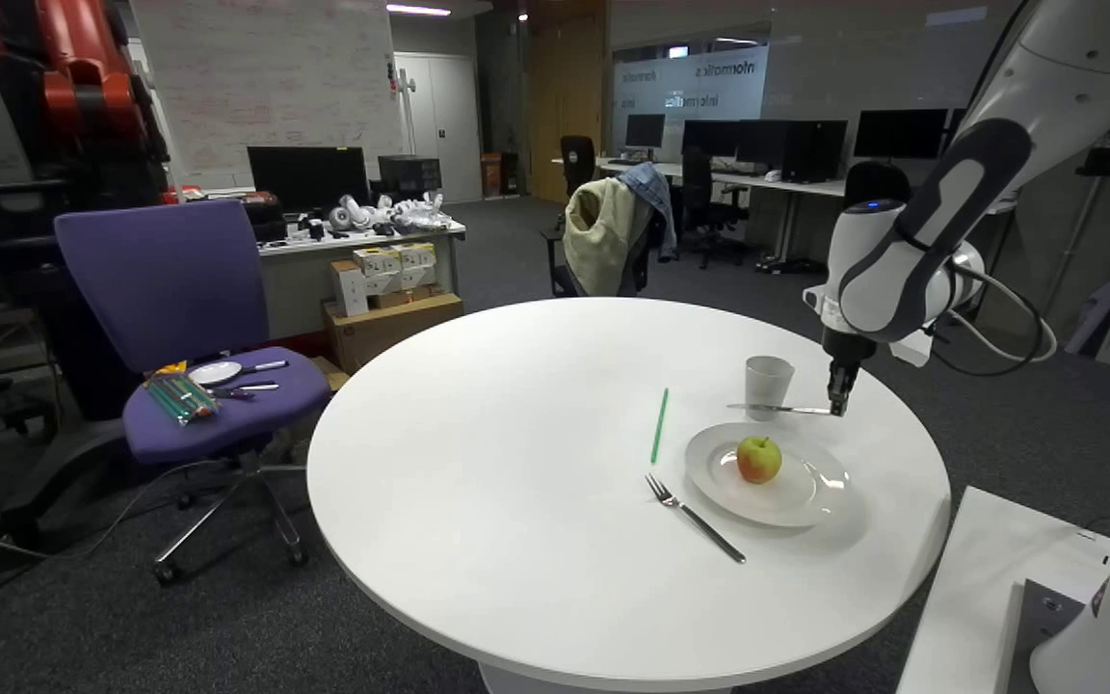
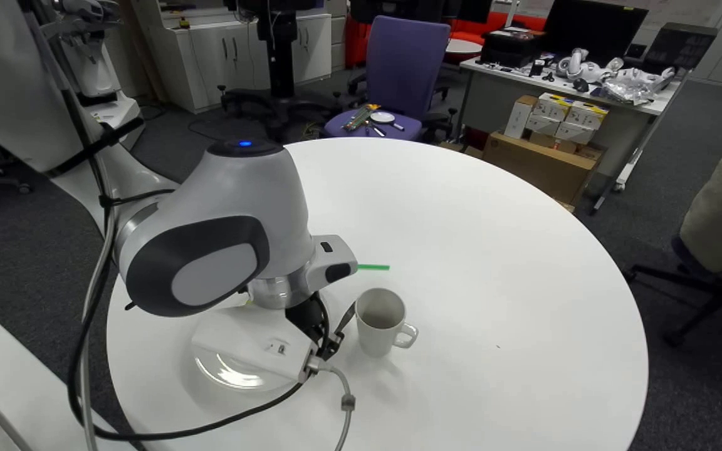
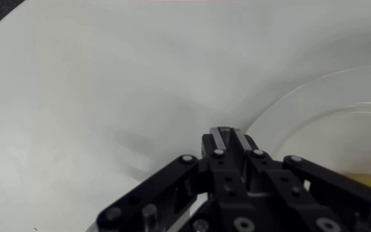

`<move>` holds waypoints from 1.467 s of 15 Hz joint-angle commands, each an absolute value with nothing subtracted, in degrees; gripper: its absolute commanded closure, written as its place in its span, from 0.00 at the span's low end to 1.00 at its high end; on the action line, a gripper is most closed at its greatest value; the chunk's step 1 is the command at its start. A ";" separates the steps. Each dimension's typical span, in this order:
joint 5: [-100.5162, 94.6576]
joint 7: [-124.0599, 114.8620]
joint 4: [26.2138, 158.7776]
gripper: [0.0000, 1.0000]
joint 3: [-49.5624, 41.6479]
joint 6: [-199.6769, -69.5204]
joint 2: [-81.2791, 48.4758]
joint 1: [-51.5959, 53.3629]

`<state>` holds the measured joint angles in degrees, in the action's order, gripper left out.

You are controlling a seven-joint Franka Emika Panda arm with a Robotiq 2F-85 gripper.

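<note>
Bending over table [image 1: 478, 463], arm [image 1: 974, 183] points tool [image 1: 837, 409] down, clamped on knife [image 1: 801, 411], it seems (at one end).

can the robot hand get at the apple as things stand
Probably not: the hand is closed on a knife, so it likely can't grasp anything else. The apple itself looks uncovered on the plate.

Knife [image 1: 791, 410] & fork [image 1: 696, 519] are showing shiny metal, plate [image 1: 810, 490] is gleaming v. glossy, desk [image 1: 478, 453] is looking smooth w/ matt finish.
</note>
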<state>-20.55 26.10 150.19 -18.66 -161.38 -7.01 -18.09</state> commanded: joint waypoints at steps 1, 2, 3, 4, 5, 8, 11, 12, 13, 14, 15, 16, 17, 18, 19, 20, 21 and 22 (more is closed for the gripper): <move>-19.34 28.58 149.66 0.97 -18.08 -163.71 -9.51 -19.23; -19.48 28.58 149.59 0.97 -18.07 -163.82 -10.07 -19.29; -19.52 28.55 149.57 0.97 -18.04 -163.95 -10.58 -19.37; -19.54 28.55 149.52 0.97 -18.01 -164.08 -10.96 -19.44; -19.67 28.45 149.49 0.97 -18.02 -164.18 -11.33 -19.46; -19.99 28.27 149.26 0.97 -18.06 -164.50 -12.34 -19.51; -20.24 28.02 149.01 0.97 -18.15 -164.71 -13.05 -19.46; -20.27 27.96 148.91 0.97 -18.17 -164.71 -13.22 -19.47; -20.19 27.93 148.77 0.97 -18.16 -164.72 -13.46 -19.52; -20.03 27.84 148.59 0.97 -18.11 -164.69 -13.75 -19.58; -19.72 27.58 148.17 0.97 -18.03 -164.37 -14.28 -19.63; -19.34 27.80 147.95 0.97 -17.78 -164.30 -14.68 -19.85; -19.22 27.70 147.63 0.97 -17.72 -164.34 -15.21 -19.95; -19.05 27.66 147.21 0.97 -17.59 -164.16 -15.76 -20.05; -19.04 27.50 146.80 0.97 -17.57 -164.09 -16.35 -20.17; -19.02 27.52 146.53 0.97 -17.49 -164.07 -16.86 -20.30; -19.05 27.38 146.18 0.97 -17.49 -164.07 -17.33 -20.35; -18.94 27.43 145.80 0.97 -17.37 -164.02 -17.87 -20.46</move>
